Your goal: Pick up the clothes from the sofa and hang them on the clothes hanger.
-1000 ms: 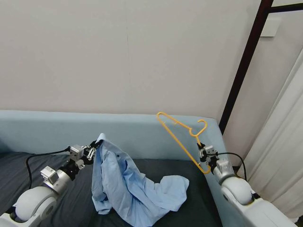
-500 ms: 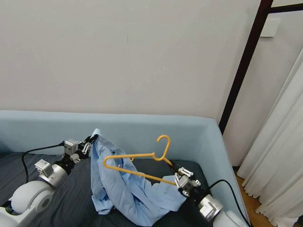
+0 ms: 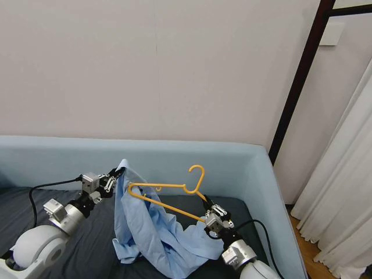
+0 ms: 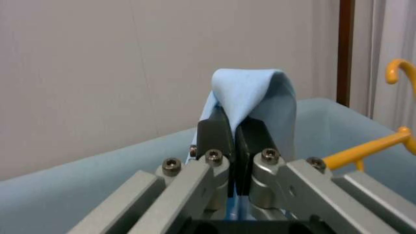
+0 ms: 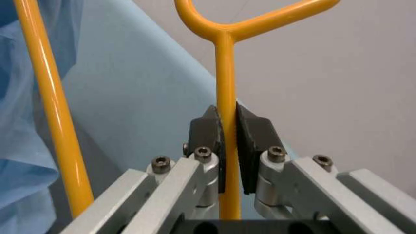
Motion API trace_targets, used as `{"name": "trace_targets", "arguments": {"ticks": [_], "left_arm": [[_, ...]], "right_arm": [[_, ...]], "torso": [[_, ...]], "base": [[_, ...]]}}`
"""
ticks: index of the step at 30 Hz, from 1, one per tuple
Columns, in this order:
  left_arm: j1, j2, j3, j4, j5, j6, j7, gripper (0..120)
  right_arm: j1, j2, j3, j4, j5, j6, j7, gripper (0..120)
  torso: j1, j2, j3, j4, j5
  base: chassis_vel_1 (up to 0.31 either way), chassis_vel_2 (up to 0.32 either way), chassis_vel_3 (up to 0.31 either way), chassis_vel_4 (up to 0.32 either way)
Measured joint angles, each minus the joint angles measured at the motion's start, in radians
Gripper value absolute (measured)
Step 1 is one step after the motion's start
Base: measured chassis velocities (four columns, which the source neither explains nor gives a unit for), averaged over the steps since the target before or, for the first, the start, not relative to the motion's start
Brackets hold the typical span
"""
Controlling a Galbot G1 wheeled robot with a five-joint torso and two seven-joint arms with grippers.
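Partway through, by the look of it: both items in hand, nothing hung yet. Clamped in the left end effector (image 3: 109, 180), pads pressed fully together: a fold of the blue shirt (image 3: 152, 229), held up in front of the sofa (image 3: 52, 154) backrest, the rest draping down and pooling on the dark seat cushion (image 3: 23, 200). Gripped in the right end effector (image 3: 211, 219), pads closed hard on the bar: the orange hanger (image 3: 165, 200), pinched near one shoulder end, hook pointing up, far tip reaching across to just beside the raised fold. Visible from the left wrist too, as an orange bar close by the pinched cloth. Overlapping the shirt's front in the head view, but threaded inside or merely in front of it — cannot tell. No sign of a shoulder inside the collar or a sleeve. Left to do, on that reading: working the hanger into the garment, then lifting the whole clear of the sofa to hang.

Against half a second ago: far tip of the hanger raised a little, right end effector drawn leftward toward the shirt, left end effector barely shifted. Against a full second ago, a far bigger change — hanger then held high by the sofa's right arm, well apart from the shirt; now swung down and across to meet it.
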Motion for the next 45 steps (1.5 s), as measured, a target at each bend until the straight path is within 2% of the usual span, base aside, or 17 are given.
{"name": "trace_targets", "arguments": {"ticks": [6, 12, 18, 23, 30, 34, 45], "left_arm": [[0.025, -0.023, 0.015, -0.039, 0.041, 0.005, 0.000, 0], [0.009, -0.042, 0.040, -0.023, 0.065, 0.010, 0.001, 0], [0.000, -0.071, 0.042, -0.002, 0.068, 0.010, -0.005, 0], [0.006, -0.085, 0.033, -0.009, 0.068, 0.014, -0.017, 0], [0.015, -0.092, 0.023, -0.042, 0.064, 0.029, -0.033, 0], [0.026, -0.099, 0.020, -0.061, 0.063, 0.033, -0.038, 0], [0.025, -0.098, 0.024, -0.062, 0.060, 0.033, -0.038, 0]], "right_arm": [[0.034, -0.038, -0.065, 0.043, 0.100, -0.089, 0.072, 5], [0.046, -0.092, -0.085, 0.106, 0.171, -0.145, 0.105, 5], [0.013, -0.168, -0.112, 0.172, 0.181, -0.158, 0.106, 5], [0.003, -0.200, -0.145, 0.215, 0.182, -0.166, 0.099, 5], [0.022, -0.200, -0.201, 0.225, 0.152, -0.184, 0.083, 5], [0.046, -0.164, -0.234, 0.203, 0.158, -0.259, 0.108, 5], [0.085, -0.164, -0.228, 0.191, 0.207, -0.372, 0.148, 5]], "torso": [[0.000, 0.000, 0.000, 0.0000, 0.0000], [0.000, 0.000, 0.000, 0.0000, 0.0001], [0.000, 0.000, 0.000, -0.0002, 0.0000], [0.000, 0.000, 0.000, 0.0000, 0.0000], [0.000, 0.000, 0.000, 0.0000, 0.0001], [0.000, 0.000, 0.000, 0.0001, 0.0001], [0.000, 0.000, 0.000, 0.0000, -0.0001]], "base": [[0.000, 0.000, 0.000, 0.000], [0.000, 0.000, 0.000, 0.000], [0.000, 0.000, 0.000, 0.000], [0.000, 0.000, 0.000, 0.000], [0.000, 0.000, 0.000, 0.000], [0.000, 0.000, 0.000, 0.000], [0.000, 0.000, 0.000, 0.000]]}}
